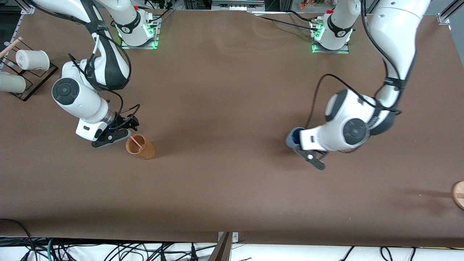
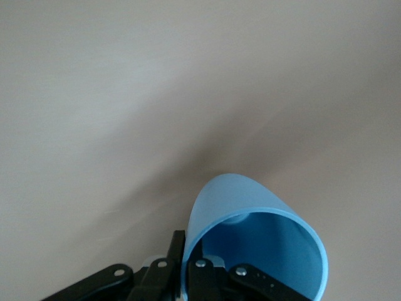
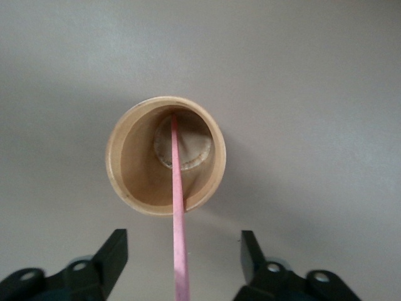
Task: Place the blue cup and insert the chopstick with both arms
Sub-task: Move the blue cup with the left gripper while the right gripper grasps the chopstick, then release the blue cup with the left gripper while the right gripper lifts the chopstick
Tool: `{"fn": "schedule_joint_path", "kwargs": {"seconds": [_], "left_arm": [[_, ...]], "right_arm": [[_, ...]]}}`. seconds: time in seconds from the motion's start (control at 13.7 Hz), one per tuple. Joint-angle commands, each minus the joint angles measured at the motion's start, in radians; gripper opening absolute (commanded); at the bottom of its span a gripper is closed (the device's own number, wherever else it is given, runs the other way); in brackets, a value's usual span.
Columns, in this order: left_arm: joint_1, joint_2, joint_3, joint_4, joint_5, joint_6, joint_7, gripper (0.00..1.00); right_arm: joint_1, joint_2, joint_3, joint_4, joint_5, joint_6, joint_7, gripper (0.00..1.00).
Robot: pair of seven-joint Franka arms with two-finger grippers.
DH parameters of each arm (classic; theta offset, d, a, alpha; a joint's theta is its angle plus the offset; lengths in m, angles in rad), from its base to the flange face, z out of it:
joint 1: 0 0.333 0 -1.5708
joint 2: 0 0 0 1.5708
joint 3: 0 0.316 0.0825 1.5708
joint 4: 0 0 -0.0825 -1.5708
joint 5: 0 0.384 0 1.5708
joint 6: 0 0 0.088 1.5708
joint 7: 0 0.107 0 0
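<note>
The blue cup [image 1: 292, 137] is gripped by its wall in my left gripper [image 1: 303, 151], low over the table toward the left arm's end. In the left wrist view one finger [image 2: 177, 251] is outside the cup [image 2: 250, 207] and the other is inside it. The pale-pink chopstick [image 1: 136, 141] leans in the orange-brown cup [image 1: 141, 147], which stands toward the right arm's end. My right gripper [image 1: 125, 135] is open beside that cup. In the right wrist view the chopstick [image 3: 179, 219] runs from the orange-brown cup [image 3: 128, 169] out between the spread fingers [image 3: 116, 248] without touching them.
A black rack [image 1: 43, 76] with white cylindrical cups [image 1: 32, 59] stands at the table edge near the right arm's base. A round wooden piece [image 1: 458, 194] lies at the table edge at the left arm's end.
</note>
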Motion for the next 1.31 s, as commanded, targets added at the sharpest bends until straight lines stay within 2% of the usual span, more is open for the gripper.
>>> {"fn": "schedule_joint_path", "kwargs": {"seconds": [0.0, 0.15, 0.22, 0.29, 0.36, 0.58, 0.73, 0.95, 1.09, 1.24], "left_arm": [[-0.113, 0.021, -0.013, 0.024, 0.004, -0.014, -0.244, 0.00], [-0.205, 0.068, -0.004, 0.068, 0.016, -0.012, -0.408, 0.00], [-0.210, 0.079, -0.004, 0.068, 0.016, -0.011, -0.430, 0.14], [-0.208, 0.082, -0.004, 0.068, 0.010, -0.011, -0.439, 0.84], [-0.205, 0.081, -0.004, 0.068, 0.016, -0.011, -0.439, 1.00], [-0.192, 0.046, -0.007, 0.078, 0.010, -0.017, -0.443, 1.00], [-0.178, -0.061, -0.013, 0.078, 0.004, -0.043, -0.443, 1.00], [-0.117, -0.187, -0.016, 0.103, 0.006, -0.199, -0.439, 1.00], [-0.075, -0.235, -0.007, 0.184, 0.007, -0.321, -0.443, 1.00], [0.000, -0.243, -0.007, 0.278, 0.009, -0.402, -0.444, 1.00]], "right_arm": [[-0.008, -0.003, 0.007, -0.010, 0.007, 0.013, -0.023, 0.41], [-0.008, -0.002, 0.007, -0.010, 0.007, 0.013, -0.023, 0.22], [-0.008, -0.002, 0.007, -0.009, 0.007, 0.011, -0.023, 0.14], [-0.008, -0.002, 0.007, -0.009, 0.007, 0.012, -0.023, 0.07], [-0.008, -0.002, 0.007, -0.007, 0.007, 0.011, -0.023, 0.00], [-0.008, -0.008, 0.007, 0.007, 0.006, 0.003, -0.024, 0.00], [-0.008, -0.023, 0.007, 0.026, 0.007, -0.033, -0.023, 0.00], [-0.008, -0.048, 0.019, 0.138, 0.022, -0.223, -0.023, 0.00], [-0.008, -0.080, 0.034, 0.227, 0.071, -0.385, -0.015, 0.00], [-0.008, -0.117, 0.051, 0.302, 0.075, -0.525, -0.010, 0.00]]}}
